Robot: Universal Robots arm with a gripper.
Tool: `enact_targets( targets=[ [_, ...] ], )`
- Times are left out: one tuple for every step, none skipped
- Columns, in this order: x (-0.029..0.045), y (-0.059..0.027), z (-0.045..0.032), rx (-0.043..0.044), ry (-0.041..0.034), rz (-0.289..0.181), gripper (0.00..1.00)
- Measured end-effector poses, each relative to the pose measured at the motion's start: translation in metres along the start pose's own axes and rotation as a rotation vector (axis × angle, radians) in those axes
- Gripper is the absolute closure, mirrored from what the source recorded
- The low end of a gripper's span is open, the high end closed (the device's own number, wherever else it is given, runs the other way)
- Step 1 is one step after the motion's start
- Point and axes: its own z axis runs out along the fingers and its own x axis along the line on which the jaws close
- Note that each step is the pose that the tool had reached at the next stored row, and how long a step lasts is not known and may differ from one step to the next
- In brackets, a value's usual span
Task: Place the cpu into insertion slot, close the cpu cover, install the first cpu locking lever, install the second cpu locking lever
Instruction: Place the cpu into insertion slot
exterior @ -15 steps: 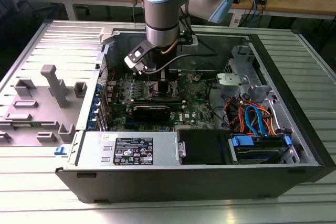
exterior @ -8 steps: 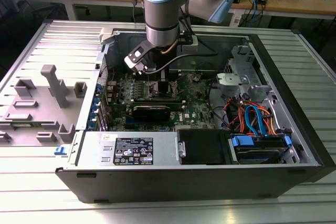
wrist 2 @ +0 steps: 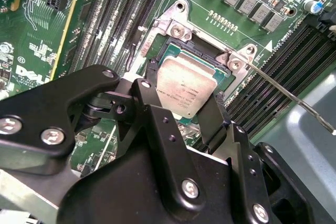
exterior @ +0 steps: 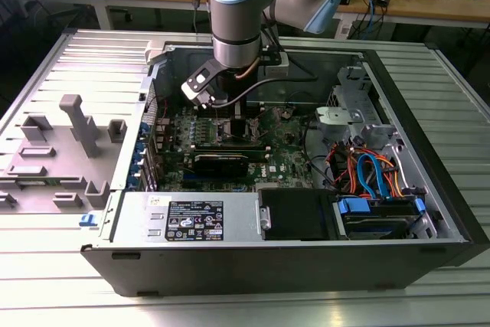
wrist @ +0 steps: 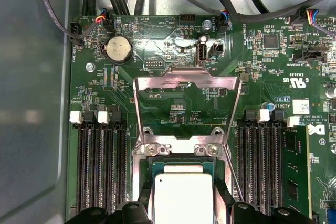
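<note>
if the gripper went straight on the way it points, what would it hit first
Likely the insertion slot: the gripper points down at it with the cpu between its fingers, so the cpu would touch the slot first. How close is unclear.

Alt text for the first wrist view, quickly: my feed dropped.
The cpu sits at the insertion slot with the pincer straddling it; the cpu cover stands swung open over the green board.

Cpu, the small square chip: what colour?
The cpu is silvery-grey metal, clearest in the second wrist view.
</note>
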Motion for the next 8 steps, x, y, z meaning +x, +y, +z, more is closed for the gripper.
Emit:
enact_targets(
  targets=[
    [0.0000, 0.0000, 0.0001, 0.0000, -0.0001, 0.000, 0.45],
    [0.0001, 0.0000, 0.0001, -0.0001, -0.0005, 0.000, 0.45],
    [0.0001, 0.0000, 0.0002, -0.0001, -0.0010, 0.000, 0.45],
    [0.0001, 0.0000, 0.0002, -0.0001, -0.0022, 0.002, 0.45],
    [0.0000, 0.0000, 0.0003, 0.0001, -0.0030, 0.004, 0.45],
    [0.0000, 0.0000, 0.0004, 0.0000, -0.0036, 0.007, 0.45],
    [0.0000, 0.0000, 0.0005, 0.0001, -0.0038, 0.009, 0.45],
    [0.0001, 0.0000, 0.0007, 0.0001, -0.0038, 0.011, 0.45]
  ],
)
